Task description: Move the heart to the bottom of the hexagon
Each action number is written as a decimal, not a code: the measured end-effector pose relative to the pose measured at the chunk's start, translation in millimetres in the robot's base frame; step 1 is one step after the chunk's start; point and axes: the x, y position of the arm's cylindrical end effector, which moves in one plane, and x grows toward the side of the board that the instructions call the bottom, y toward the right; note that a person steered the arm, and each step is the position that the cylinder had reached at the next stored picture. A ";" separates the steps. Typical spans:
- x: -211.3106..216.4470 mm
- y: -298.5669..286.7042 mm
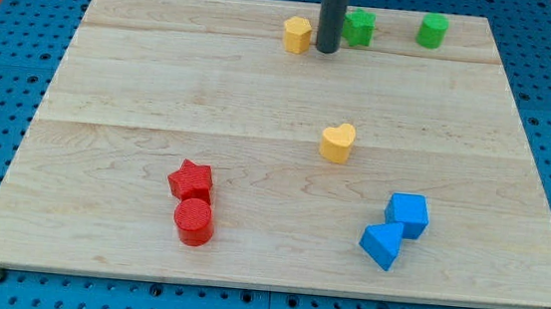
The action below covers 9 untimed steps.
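Observation:
A yellow heart [338,142] lies near the middle of the wooden board, a little right of centre. A yellow hexagon [297,34] sits near the view's top, well above and left of the heart. My tip [327,50] rests on the board just right of the yellow hexagon, between it and a green block [360,28]. The tip is far above the heart and touches neither yellow block that I can tell.
A second green block [431,30] sits at the top right. A red star [190,180] and a red cylinder [194,221] lie at the lower left. A blue cube [408,214] and a blue triangular block [381,246] lie at the lower right.

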 end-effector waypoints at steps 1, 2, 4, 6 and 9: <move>-8.4 -34.1; -10.4 -30.6; 65.3 161.2; 166.0 127.2; 157.1 -33.6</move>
